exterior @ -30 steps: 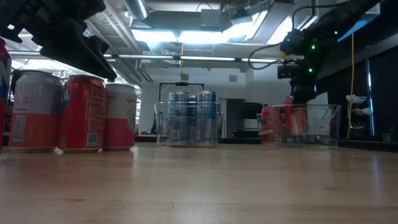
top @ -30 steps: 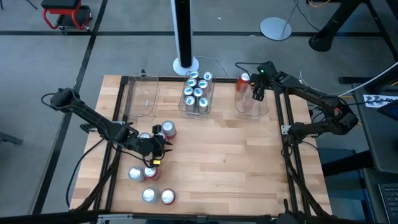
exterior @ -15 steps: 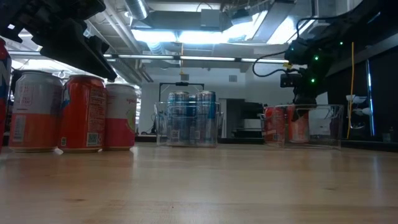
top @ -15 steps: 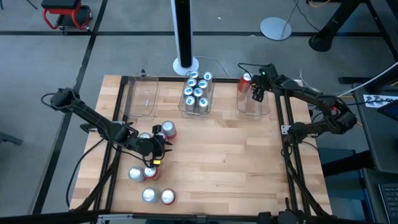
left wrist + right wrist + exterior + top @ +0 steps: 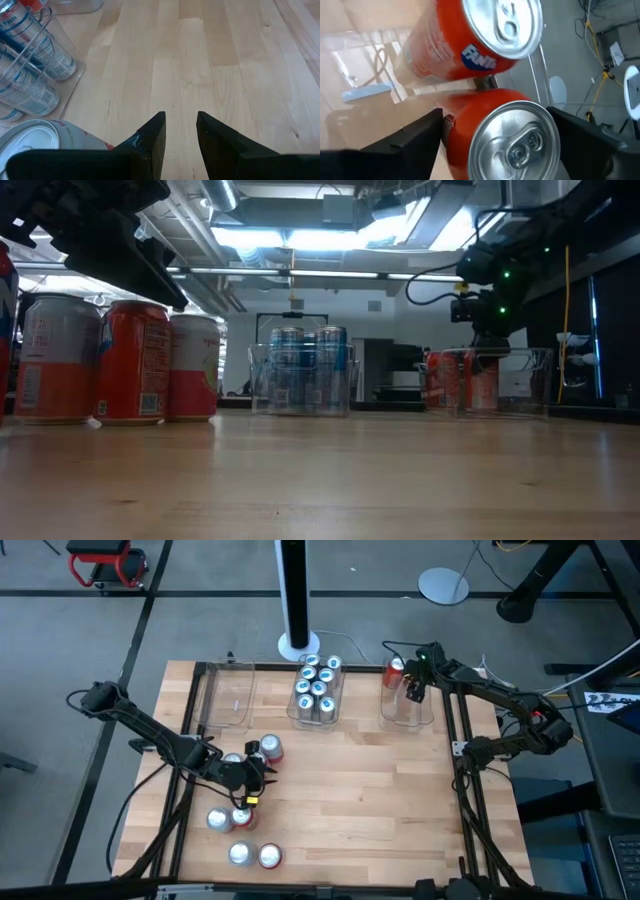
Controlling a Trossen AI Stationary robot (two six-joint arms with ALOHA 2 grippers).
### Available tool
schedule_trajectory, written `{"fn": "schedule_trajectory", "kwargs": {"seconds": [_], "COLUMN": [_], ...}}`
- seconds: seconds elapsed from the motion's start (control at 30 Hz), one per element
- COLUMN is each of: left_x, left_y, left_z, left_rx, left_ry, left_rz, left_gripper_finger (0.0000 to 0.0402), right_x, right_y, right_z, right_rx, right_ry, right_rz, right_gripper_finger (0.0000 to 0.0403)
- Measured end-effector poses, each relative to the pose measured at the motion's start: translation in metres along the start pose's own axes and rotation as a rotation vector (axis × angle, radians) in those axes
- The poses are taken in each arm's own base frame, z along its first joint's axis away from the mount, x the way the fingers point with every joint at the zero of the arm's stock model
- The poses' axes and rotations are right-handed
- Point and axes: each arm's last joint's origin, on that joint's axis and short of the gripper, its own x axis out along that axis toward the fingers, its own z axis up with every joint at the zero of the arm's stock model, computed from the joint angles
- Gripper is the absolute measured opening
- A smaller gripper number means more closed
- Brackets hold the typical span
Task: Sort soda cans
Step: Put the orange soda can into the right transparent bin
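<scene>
Red can [image 5: 512, 142] between right claw [image 5: 495, 145] (fingers apart)

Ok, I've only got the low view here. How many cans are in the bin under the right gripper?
Observer: Two red cans, both upright, by the right wrist view. The right gripper is directly above one of them in the right bin.
Operator: How is the middle bin packed?
Observer: From above, the blue-and-white cans stand in two rows running along the middle bin.
Operator: And the left gripper, is it holding anything?
Observer: No. The left wrist view shows the left gripper with its fingers apart over bare wood, and a loose can beside it.
</scene>
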Motion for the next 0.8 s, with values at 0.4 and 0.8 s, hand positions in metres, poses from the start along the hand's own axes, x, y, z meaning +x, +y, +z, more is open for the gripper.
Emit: {"fn": "schedule_trajectory", "kwargs": {"seconds": [0.4, 0.8], "left_x": [0.0, 0.0], "left_y": [0.0, 0.0], "left_z": [0.0, 0.0], "left_rx": [0.002, 0.013], "left_ry": [0.0, 0.001], "left_rz": [0.0, 0.0], "left_gripper_finger": [0.0102, 0.0102], "right_x": [-0.037, -0.072], "right_y": [-0.029, -0.041], "right_z": [0.023, 0.051], "right_rx": [-0.051, -0.117], "right_ry": [0.011, -0.038], "right_rz": [0.091, 0.089], "right_gripper_finger": [0.0349, 0.0351]}}
